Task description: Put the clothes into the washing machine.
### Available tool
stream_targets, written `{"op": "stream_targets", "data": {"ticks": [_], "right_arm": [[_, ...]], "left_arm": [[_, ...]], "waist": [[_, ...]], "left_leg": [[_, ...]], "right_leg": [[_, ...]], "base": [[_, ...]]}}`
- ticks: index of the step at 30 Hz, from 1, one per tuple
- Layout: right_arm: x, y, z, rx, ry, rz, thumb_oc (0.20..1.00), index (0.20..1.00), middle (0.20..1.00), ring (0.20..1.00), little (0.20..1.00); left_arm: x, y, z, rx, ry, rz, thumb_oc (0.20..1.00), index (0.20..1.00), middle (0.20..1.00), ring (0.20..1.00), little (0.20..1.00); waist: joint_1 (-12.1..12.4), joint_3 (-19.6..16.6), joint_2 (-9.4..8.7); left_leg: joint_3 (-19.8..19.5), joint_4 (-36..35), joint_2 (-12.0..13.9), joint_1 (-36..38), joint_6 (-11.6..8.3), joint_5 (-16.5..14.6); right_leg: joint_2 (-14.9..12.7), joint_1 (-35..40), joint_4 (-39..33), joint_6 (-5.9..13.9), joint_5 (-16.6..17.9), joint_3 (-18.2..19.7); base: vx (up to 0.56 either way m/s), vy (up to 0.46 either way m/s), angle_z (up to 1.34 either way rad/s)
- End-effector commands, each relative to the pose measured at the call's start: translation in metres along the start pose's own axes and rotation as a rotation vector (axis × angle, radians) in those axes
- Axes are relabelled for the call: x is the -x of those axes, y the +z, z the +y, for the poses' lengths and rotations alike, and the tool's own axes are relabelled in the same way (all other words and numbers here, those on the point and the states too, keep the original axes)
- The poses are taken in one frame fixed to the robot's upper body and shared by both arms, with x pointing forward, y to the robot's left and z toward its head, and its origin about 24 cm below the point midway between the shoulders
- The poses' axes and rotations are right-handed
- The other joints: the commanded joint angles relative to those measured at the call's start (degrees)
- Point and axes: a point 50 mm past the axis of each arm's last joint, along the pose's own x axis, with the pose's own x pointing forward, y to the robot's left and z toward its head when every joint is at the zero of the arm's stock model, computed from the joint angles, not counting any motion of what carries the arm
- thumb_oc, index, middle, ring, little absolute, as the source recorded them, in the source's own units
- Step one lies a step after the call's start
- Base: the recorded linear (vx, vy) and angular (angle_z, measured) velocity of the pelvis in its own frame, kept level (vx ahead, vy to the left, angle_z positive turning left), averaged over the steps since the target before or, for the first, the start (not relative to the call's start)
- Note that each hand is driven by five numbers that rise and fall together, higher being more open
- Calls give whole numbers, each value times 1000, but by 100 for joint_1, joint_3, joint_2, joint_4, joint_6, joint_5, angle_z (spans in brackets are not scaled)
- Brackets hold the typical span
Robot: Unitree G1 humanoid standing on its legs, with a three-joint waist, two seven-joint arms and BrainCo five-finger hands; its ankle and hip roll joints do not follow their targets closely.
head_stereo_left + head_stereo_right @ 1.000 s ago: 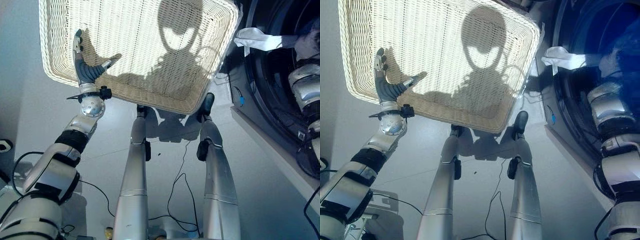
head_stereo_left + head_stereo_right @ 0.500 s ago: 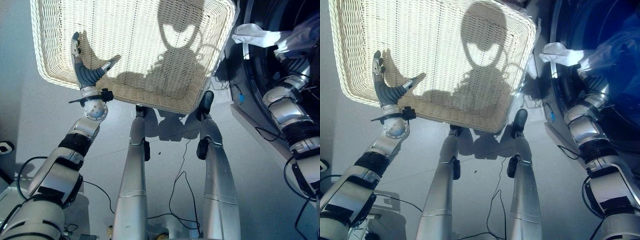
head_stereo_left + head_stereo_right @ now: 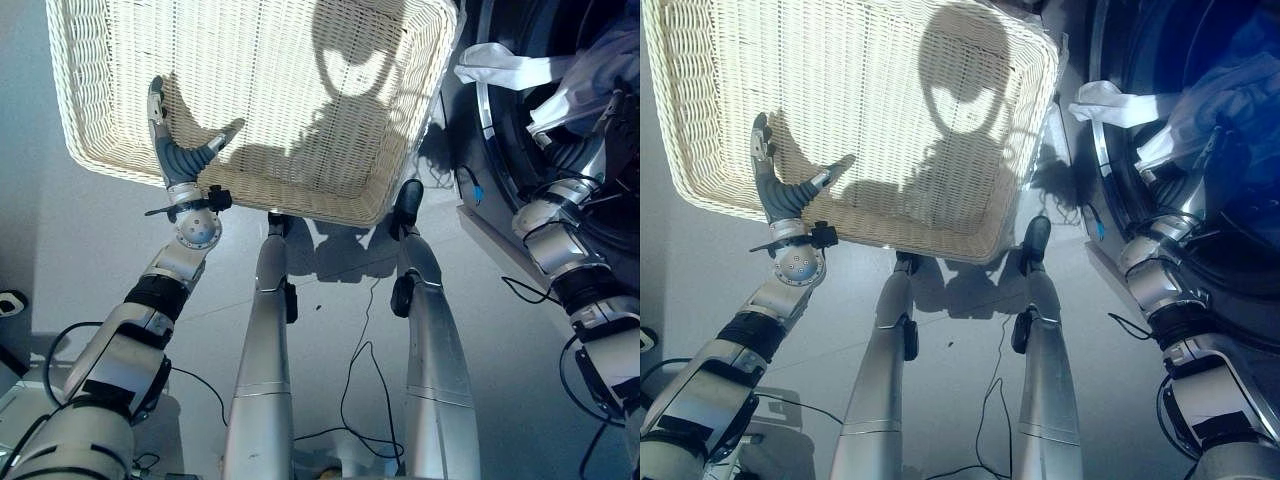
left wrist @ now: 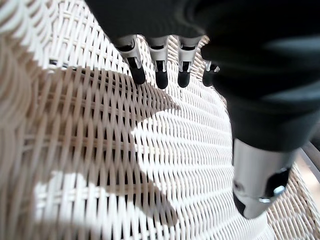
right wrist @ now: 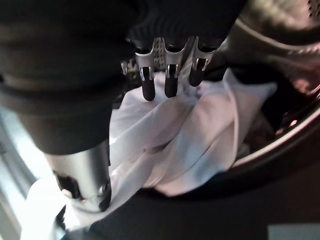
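A white cloth [image 3: 500, 68] hangs over the front rim of the washing machine's dark opening [image 3: 508, 150]. A pale bluish cloth [image 3: 590, 85] lies bunched just inside it. My right hand [image 3: 572, 152] reaches into the opening, its straight fingers [image 5: 170, 75] resting over the white cloth [image 5: 190, 145]; it is open. Over the near left corner of the wicker basket [image 3: 280, 60] my left hand [image 3: 178, 155] is held open, holding nothing. Its fingers [image 4: 157, 70] hover above the bare weave.
The big cream basket stands on the grey floor ahead, with no clothes in it. The washing machine's front runs along the right side, with a low step at its base [image 3: 500, 250].
My right arm has drawn back out of the drum, so the hand now sits at the opening by the cloths. The view has shifted slightly. My left hand stays over the basket.
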Motion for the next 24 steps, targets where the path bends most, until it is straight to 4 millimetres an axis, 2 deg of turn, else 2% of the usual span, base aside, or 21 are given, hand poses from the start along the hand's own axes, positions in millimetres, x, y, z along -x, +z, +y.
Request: {"op": "stream_targets", "data": {"ticks": [1,2,3,6,7,9,10,11,13,15,16,18,19,21,24], "right_arm": [[-18,-13,-14,-219,-121,238,1000,1000,1000,1000,1000],[-23,-22,-16,-306,-149,366,1000,1000,1000,1000,1000],[-28,-26,-19,-319,-177,407,1000,1000,1000,1000,1000],[-34,-26,-24,-309,-218,429,1000,1000,1000,1000,1000],[-45,-22,-30,-269,-264,416,1000,1000,1000,1000,1000],[-75,-11,-49,-86,-358,380,1000,1000,1000,1000,1000],[-79,-10,-52,-58,-371,382,1000,1000,1000,1000,1000],[-92,-13,-64,41,-404,389,1000,1000,1000,1000,1000],[-104,-19,-80,161,-435,398,1000,1000,1000,1000,1000],[-117,-26,-99,495,-387,332,1000,1000,1000,1000,1000],[-121,-25,-102,572,-351,317,1000,1000,1000,1000,1000],[-127,-19,-105,593,-350,246,1000,1000,1000,1000,1000],[-131,-6,-102,548,-345,181,1000,1000,1000,1000,1000],[-132,3,-96,489,-320,142,1000,1000,1000,1000,1000],[-124,31,-79,334,-266,-6,1000,1000,1000,1000,1000]], "left_arm": [[3,4,-9,49,-24,-16,1000,1000,1000,1000,1000],[4,3,-9,49,-22,-15,1000,1000,1000,1000,1000],[5,3,-9,47,-23,-17,1000,1000,1000,1000,1000],[6,3,-10,44,-27,-19,1000,1000,1000,1000,1000],[5,4,-10,39,-31,-21,1000,1000,1000,1000,1000],[-1,7,-8,29,-43,-27,1000,1000,1000,1000,1000],[-2,7,-8,30,-43,-28,1000,1000,1000,1000,1000],[-3,7,-4,27,-47,-28,1000,1000,1000,1000,1000],[-4,5,1,25,-49,-28,1000,1000,1000,1000,1000],[-8,5,9,18,-51,-29,1000,1000,1000,1000,1000],[-10,5,10,16,-52,-30,1000,1000,1000,1000,1000],[-14,7,13,12,-55,-31,1000,1000,1000,1000,1000],[-17,8,15,10,-52,-30,1000,1000,1000,1000,1000],[-17,8,15,10,-52,-31,1000,1000,1000,1000,1000],[-15,9,13,10,-54,-32,1000,1000,1000,1000,1000]], "waist": [[-114,-72,354],[-99,-72,349],[-79,-72,351],[-55,-72,349],[-30,-72,337],[39,-72,327],[45,-72,333],[73,-72,334],[86,-72,334],[89,-72,307],[87,-72,298],[93,-72,276],[70,-72,249],[58,-72,234],[45,-72,205]], "left_leg": [[139,425,-345,-19,362,-442],[130,420,-346,-14,348,-455],[119,404,-349,-12,350,-457],[97,399,-347,-12,350,-457],[71,398,-351,-5,348,-460],[-9,394,-367,-26,347,-446],[-22,392,-367,-31,346,-445],[-46,390,-365,-21,342,-440],[-65,390,-358,-6,345,-435],[-101,376,-361,-3,368,-393],[-109,374,-363,-9,376,-383],[-124,368,-348,-22,393,-357],[-138,384,-361,-27,400,-373],[-140,392,-365,-31,400,-381],[-156,389,-395,-25,414,-392]], "right_leg": [[507,281,-186,261,242,-464],[512,302,-224,264,259,-477],[505,315,-250,267,268,-490],[491,321,-260,274,285,-502],[480,336,-266,284,297,-518],[471,338,-275,294,322,-559],[470,338,-281,294,324,-565],[463,360,-280,299,323,-583],[469,392,-286,297,328,-596],[494,421,-296,290,358,-610],[495,424,-293,285,356,-619],[489,424,-269,275,359,-643],[506,431,-280,270,348,-640],[509,429,-274,274,342,-641],[501,438,-280,270,321,-647]], "base": [[0,0,0],[0,0,0],[0,0,0],[0,0,0],[8,-35,-1],[7,-44,-1],[0,0,0],[0,0,0],[-3,-8,-2],[-4,-9,3],[0,-32,7],[2,-14,3],[0,0,0],[0,0,0],[0,0,0]]}}
